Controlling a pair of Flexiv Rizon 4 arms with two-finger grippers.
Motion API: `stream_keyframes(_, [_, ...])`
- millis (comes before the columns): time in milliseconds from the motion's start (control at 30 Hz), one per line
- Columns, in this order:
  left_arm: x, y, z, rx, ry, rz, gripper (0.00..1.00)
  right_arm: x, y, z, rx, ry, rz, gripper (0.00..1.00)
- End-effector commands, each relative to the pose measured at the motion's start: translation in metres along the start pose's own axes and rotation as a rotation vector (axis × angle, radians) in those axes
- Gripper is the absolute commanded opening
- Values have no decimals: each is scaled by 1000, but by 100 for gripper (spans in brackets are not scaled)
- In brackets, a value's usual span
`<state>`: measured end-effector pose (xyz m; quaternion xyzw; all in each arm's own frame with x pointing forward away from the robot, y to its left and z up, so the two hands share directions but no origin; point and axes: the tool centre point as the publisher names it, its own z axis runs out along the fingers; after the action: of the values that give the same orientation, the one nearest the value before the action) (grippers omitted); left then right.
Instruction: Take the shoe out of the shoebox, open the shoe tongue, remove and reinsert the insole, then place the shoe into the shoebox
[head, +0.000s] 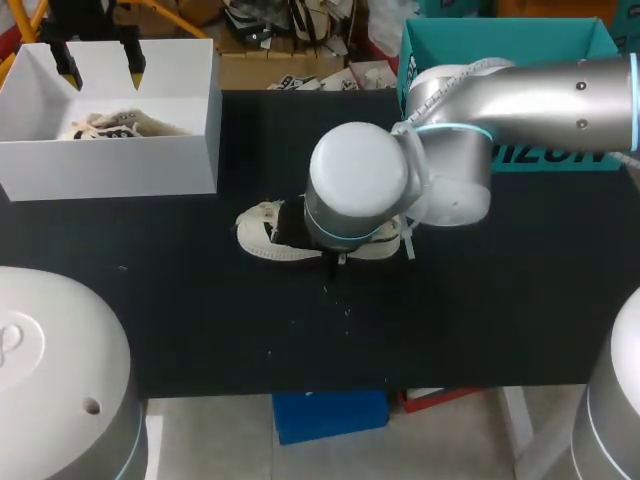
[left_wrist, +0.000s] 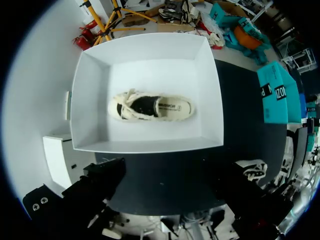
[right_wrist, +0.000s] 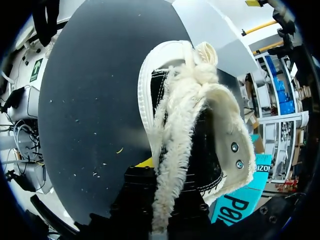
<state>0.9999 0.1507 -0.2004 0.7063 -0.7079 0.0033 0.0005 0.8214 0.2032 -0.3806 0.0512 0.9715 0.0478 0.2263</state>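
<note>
Sneaker (head: 262, 232) in cream canvas lies on the black table (head: 500, 300), near its middle, with its long axis running left to right along the table's front edge. Its rounded end, rimmed with ribbed white rubber, points toward the left arm's side. I cannot tell whether that end is toe or heel. In the right wrist view the canvas edges and laces are frayed and fuzzy, the lining is black with pale stitching, and two small metal eyelets sit in the side wall. The right gripper (right_wrist: 165, 205) is at the sneaker's middle, on its near side, under the bulky wrist, and I cannot tell whether it grips the sneaker.

A second sneaker (left_wrist: 152, 106) of the same make lies sole-down inside the white cardboard shoebox (head: 110, 165), lengthwise along it. The left gripper (head: 100, 62) hangs above the shoebox, spread wide and holding nothing. A teal box (head: 520, 40) stands at the table's far right.
</note>
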Motion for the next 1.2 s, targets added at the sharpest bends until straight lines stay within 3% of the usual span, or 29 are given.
stream_keyframes(33, [0, 0, 0, -2, -2, -1, 100, 6, 1, 11, -29, 27, -10, 0])
stream_keyframes(400, [0, 0, 0, -2, -2, -1, 100, 25, -1, 21, -10, 124, -62, 0])
stream_keyframes(967, [0, 0, 0, -2, -2, -1, 100, 32, -3, 25, 16, 156, -24, 0])
stream_keyframes(1000, [0, 0, 0, -2, -2, -1, 100, 32, -3, 25, 20, 157, -12, 13])
stream_keyframes(1033, [0, 0, 0, -2, -2, -1, 100, 32, -3, 25, 20, 158, -1, 67])
stream_keyframes(1067, [0, 0, 0, -2, -2, -1, 100, 32, -2, 23, 25, 158, 6, 100])
stream_keyframes(1200, [0, 0, 0, -2, -2, -1, 100, 31, -2, 8, 19, 158, 16, 100])
